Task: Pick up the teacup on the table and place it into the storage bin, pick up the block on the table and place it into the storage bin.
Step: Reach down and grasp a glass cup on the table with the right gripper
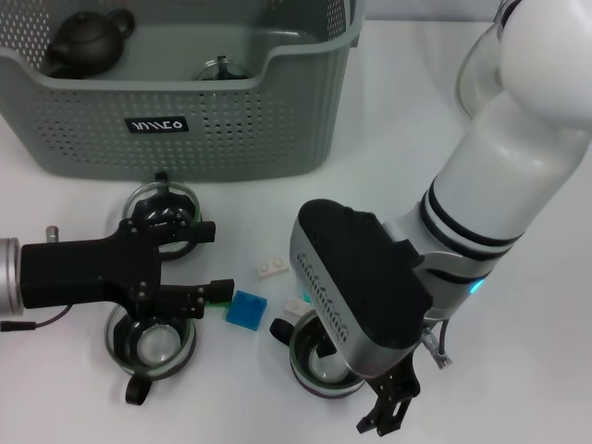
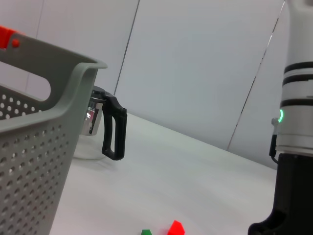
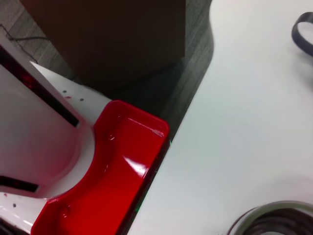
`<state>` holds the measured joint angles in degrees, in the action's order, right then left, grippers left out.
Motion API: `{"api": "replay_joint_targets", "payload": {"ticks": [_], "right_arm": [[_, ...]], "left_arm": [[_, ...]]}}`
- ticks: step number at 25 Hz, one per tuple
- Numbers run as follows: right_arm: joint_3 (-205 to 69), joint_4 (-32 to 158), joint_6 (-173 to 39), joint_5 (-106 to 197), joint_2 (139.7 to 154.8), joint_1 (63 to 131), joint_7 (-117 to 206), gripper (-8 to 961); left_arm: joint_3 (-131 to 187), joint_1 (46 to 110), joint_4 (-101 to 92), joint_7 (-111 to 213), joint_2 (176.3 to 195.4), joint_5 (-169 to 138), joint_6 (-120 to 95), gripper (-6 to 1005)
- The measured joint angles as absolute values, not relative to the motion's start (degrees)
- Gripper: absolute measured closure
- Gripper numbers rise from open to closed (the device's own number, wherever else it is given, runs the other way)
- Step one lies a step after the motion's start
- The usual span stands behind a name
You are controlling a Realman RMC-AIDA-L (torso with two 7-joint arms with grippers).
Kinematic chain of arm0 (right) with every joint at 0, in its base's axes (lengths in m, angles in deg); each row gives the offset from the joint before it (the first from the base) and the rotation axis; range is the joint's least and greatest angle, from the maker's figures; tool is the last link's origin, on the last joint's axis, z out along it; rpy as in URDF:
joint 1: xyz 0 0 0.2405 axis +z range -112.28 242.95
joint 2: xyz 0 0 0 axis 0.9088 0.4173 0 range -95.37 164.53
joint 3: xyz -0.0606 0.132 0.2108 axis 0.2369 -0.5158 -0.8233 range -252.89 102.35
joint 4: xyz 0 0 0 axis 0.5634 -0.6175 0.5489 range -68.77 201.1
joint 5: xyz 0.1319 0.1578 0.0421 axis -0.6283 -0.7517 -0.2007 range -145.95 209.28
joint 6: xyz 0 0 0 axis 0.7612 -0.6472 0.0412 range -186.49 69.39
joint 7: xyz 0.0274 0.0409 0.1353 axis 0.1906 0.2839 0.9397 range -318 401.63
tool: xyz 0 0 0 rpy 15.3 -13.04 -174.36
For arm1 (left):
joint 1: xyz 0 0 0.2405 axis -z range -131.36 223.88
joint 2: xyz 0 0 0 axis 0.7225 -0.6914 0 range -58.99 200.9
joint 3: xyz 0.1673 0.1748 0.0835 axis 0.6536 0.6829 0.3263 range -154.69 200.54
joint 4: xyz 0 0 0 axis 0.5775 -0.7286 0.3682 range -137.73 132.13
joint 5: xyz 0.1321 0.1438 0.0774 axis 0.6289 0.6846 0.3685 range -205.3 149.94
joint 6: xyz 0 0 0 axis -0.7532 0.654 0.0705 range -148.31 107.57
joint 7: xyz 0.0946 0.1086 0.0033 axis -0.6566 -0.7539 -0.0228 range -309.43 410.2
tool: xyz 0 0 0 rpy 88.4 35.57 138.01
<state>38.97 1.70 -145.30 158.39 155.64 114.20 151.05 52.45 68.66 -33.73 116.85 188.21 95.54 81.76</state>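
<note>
Teacups of clear glass stand on the white surface (image 1: 388, 120) in the head view, 3 in all. At far left the left end effector (image 1: 205, 262) reaches in sideways, its 2 black fingers spread wide with nothing between them. One finger lies over the rear teacup (image 1: 164, 215), just in front of the storage bin (image 1: 185, 111); the other finger points toward the blue block (image 1: 246, 310). Below the arm sits a second teacup (image 1: 150, 344) with a black handle.

The storage bin, grey-green with perforated walls and a black label, stands at the back of the surface. Inside it are a dark teapot (image 1: 90, 42) at the left and a glass item (image 1: 222, 70) near the dipped front rim.

The blue block lies on the surface between the left fingers and the third teacup (image 1: 319, 365). 2 small white blocks (image 1: 272, 268) lie nearby.

At right, the right end effector (image 1: 393, 402) hangs at the near edge, just beside the third teacup; it is spread wide.

The left wrist view shows the bin wall, a glass jug with a black handle (image 2: 112, 129), and small red (image 2: 176, 227) and green pieces.
</note>
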Motion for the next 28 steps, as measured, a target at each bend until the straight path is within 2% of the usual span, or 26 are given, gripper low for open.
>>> {"api": "replay_joint_targets", "payload": {"ticks": [24, 28], "right_arm": [[41.0, 4.2, -142.0, 158.6, 155.9, 114.3, 153.7, 32], [41.0, 5.1, -141.7, 158.5, 155.8, 115.0, 154.6, 194]], "left_arm": [[52.5, 68.4, -33.7, 116.6, 188.61, 95.8, 81.4, 121], [52.5, 68.5, -33.7, 116.6, 188.64, 95.8, 81.3, 121]]}}
